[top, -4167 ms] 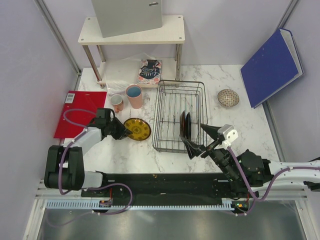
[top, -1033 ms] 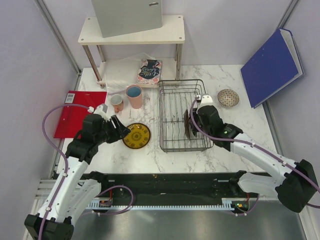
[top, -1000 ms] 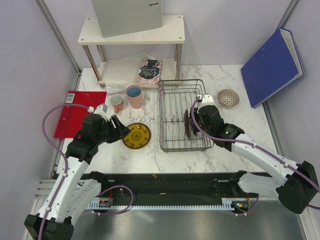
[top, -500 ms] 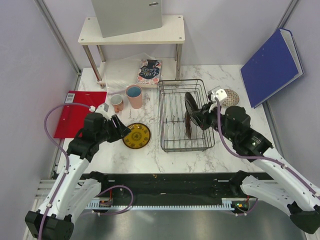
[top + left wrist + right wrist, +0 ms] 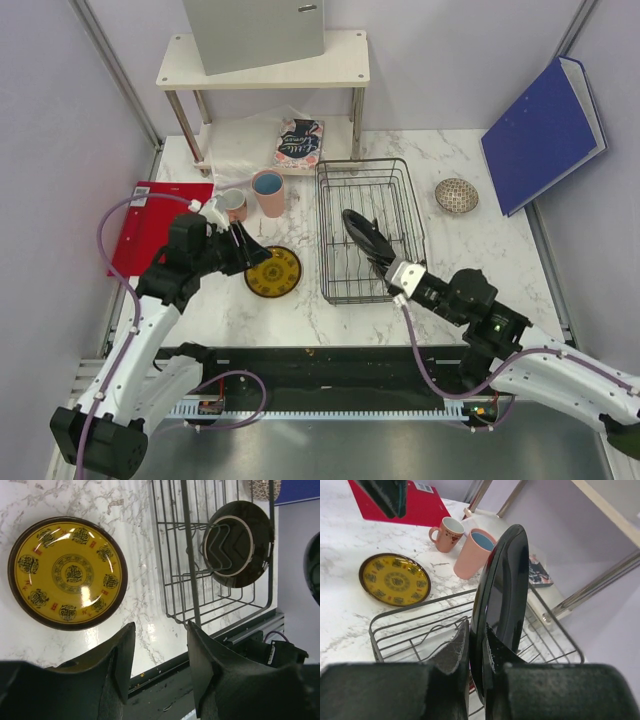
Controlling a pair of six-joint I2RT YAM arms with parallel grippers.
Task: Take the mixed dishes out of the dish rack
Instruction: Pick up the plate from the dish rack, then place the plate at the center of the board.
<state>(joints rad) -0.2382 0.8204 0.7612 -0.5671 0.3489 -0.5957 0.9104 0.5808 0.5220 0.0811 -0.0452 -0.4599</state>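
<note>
Marble bench (image 5: 480, 250) setup: the black plate (image 5: 502, 590) is up in the air over the dish rack (image 5: 322, 230), tilted on edge, with the right claw (image 5: 477, 650) pinching its lower rim tight. One more dark plate (image 5: 240, 572) stands in the rack's wires. Just left of the rack, the yellow plate (image 5: 67, 572) lies flat on the bench, and the left claw (image 5: 159, 650) hovers over it, jaws apart, holding nothing. The pink cup (image 5: 268, 192) and pink mug (image 5: 234, 204) sit just behind.

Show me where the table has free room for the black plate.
Free: the marble right of the rack, in front of the bowl; also the near strip before the yellow plate. Crowded: left of the rack, with the cup, mug and yellow plate.
</note>
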